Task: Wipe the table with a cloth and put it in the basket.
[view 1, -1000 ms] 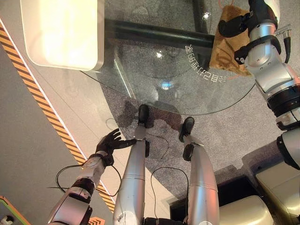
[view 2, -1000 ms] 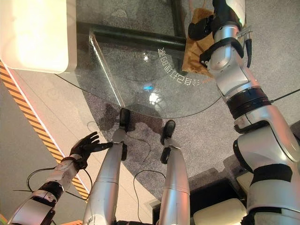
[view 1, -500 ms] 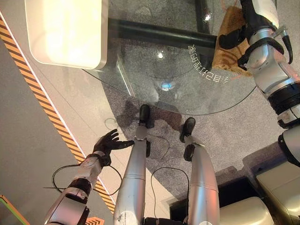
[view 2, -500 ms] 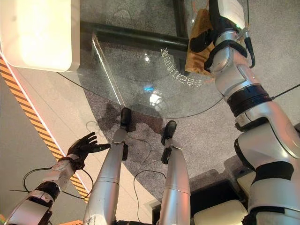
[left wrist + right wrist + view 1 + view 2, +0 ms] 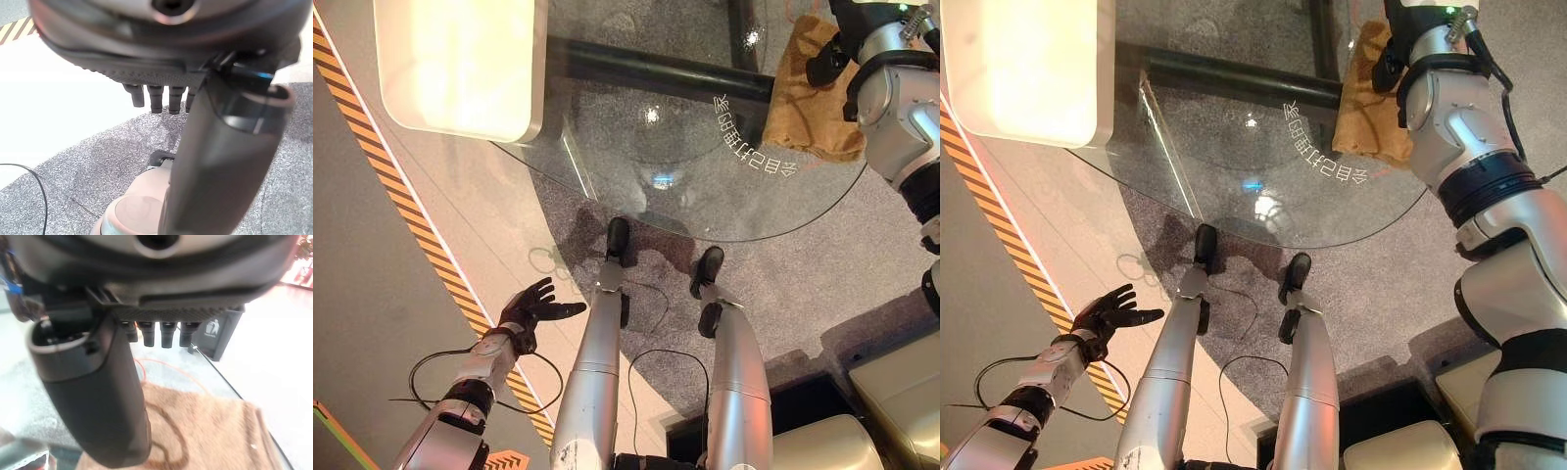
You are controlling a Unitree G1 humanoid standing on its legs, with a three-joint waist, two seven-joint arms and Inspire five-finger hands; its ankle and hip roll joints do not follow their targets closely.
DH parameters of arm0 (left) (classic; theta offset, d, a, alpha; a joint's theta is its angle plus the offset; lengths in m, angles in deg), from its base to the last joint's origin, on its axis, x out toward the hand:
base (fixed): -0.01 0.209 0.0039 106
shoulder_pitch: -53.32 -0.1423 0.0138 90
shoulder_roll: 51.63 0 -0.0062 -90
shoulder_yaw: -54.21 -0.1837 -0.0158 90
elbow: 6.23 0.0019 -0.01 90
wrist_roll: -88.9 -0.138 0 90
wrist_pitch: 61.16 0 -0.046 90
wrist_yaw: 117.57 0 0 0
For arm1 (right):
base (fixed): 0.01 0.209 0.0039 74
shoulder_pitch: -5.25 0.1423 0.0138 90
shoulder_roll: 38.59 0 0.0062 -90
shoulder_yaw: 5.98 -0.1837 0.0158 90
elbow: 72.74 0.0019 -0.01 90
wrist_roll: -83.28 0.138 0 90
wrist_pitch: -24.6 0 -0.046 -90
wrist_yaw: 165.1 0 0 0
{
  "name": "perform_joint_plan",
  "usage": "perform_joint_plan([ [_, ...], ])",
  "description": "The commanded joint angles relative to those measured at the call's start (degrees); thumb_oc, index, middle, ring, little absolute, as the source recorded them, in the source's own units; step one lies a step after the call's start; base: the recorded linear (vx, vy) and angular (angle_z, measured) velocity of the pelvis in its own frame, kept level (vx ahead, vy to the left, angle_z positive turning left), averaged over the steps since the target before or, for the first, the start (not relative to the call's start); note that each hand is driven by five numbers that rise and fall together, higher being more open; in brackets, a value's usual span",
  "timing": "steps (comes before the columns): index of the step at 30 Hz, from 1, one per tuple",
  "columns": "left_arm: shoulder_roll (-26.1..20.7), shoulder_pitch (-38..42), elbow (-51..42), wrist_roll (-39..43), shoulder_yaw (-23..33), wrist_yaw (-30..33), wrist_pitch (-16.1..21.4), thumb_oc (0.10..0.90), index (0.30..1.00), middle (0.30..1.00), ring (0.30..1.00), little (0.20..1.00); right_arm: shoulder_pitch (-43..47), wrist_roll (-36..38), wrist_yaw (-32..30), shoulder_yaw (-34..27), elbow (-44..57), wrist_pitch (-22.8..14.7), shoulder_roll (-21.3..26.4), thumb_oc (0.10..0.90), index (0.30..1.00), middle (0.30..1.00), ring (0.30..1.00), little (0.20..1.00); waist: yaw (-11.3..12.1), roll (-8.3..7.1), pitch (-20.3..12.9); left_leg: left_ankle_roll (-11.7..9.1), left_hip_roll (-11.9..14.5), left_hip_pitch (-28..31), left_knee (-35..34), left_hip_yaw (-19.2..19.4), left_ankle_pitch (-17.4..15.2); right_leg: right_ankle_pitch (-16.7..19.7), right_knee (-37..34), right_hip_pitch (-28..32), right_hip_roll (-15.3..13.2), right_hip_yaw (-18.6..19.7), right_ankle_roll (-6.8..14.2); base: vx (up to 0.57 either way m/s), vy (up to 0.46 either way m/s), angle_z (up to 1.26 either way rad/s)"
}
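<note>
The right robot hand (image 5: pixel 829 61) has moved further up the frame, hovering just above the cloth (image 5: pixel 803 98) at upper right of the tabletop (image 5: pixel 636 166), fingers relaxed. Wiping is in hand; next it needs a sweep across the glass. Left robot hand (image 5: pixel 530 305) hangs released, lower left.

Grey speckled carpet (image 5: pixel 822 284), striped floor tape (image 5: pixel 401 211)

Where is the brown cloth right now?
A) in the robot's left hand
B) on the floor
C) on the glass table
C: the brown cloth lies flat on the round glass table, near its edge by the right hand, while the left hand hangs open low over the floor.
</note>
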Motion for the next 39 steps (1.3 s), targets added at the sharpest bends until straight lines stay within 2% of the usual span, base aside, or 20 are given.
perform_joint_plan([
  [1,-2.7,-6.2,0.5,-0.2,1.4,-1.0,-0.8,0.8,0.9,0.9,0.9,0.9,4.1,5.7,1.4,1.1,3.3,-0.5,7.4,0.8,0.9,0.9,0.9,0.9,-0.3,0.1,-1.1,2.7,-3.3,0.7,3.6,-2.4,-4.7,4.6,-6.6,3.3,2.7,-2.6,0.4,0.0,0.0,0.0],
  [4,-2.8,-6.2,0.2,-0.6,1.8,-1.1,-1.4,0.8,0.9,0.9,0.9,0.9,2.3,6.4,6.0,-0.5,3.8,-1.9,7.4,0.8,0.9,0.9,0.9,0.9,-0.3,0.14,-1.1,2.7,-3.4,1.1,3.3,-2.3,-4.6,4.5,-6.7,3.5,2.7,-2.8,0.3,0.0,0.0,0.0],
  [9,-2.9,-6.8,0.1,-0.8,1.9,-1.2,-1.3,0.8,0.9,0.9,0.9,0.9,1.3,6.3,7.7,-0.9,3.4,-5.1,8.1,0.8,0.9,0.9,0.9,0.9,-0.2,0.21,-1.1,2.6,-3.4,1.1,3.4,-2.4,-4.6,4.5,-6.4,3.3,2.5,-2.9,0.2,0.0,0.0,0.0],
  [14,-3.0,-7.1,0.1,-1.1,2.0,-1.3,-1.3,0.8,0.9,0.9,0.9,0.9,1.9,0.8,8.9,0.5,3.5,-6.8,8.6,0.8,0.9,0.9,0.9,0.9,-0.1,0.11,-1.1,2.7,-3.4,1.2,3.1,-2.4,-4.4,4.5,-6.4,3.3,2.5,-3.0,0.2,0.0,0.0,0.0],
  [23,-3.6,-7.9,-0.8,-1.4,2.2,-1.2,-1.7,0.8,0.9,0.9,0.9,0.9,4.1,-5.7,11.5,4.0,4.9,-5.3,10.5,0.8,0.9,0.9,0.9,0.9,-0.1,-0.4,-1.1,2.9,-3.4,1.3,2.6,-2.7,-4.2,4.5,-6.4,3.3,2.8,-3.2,0.0,0.0,0.0,0.0],
  [30,-4.2,-8.0,-0.7,-1.8,2.4,-1.8,-1.7,0.8,0.9,0.9,0.9,0.9,4.7,-7.0,11.3,4.8,6.0,-6.5,11.4,0.8,0.9,0.9,0.9,0.9,-0.1,-0.75,-1.1,2.9,-3.4,1.1,2.8,-2.8,-4.2,4.5,-6.4,3.3,3.0,-3.3,0.0,0.01,-0.026,0.02],
  [39,-4.0,-8.1,-0.9,-2.3,2.6,-1.7,-2.0,0.8,0.9,0.9,0.9,0.9,3.7,-7.8,13.4,4.3,7.3,-6.3,11.3,0.8,0.9,0.9,0.9,0.9,0.0,-0.79,-1.1,2.9,-3.4,1.0,2.7,-3.0,-4.0,4.4,-6.2,3.1,3.1,-3.4,-0.2,0.0,0.0,0.0],
])
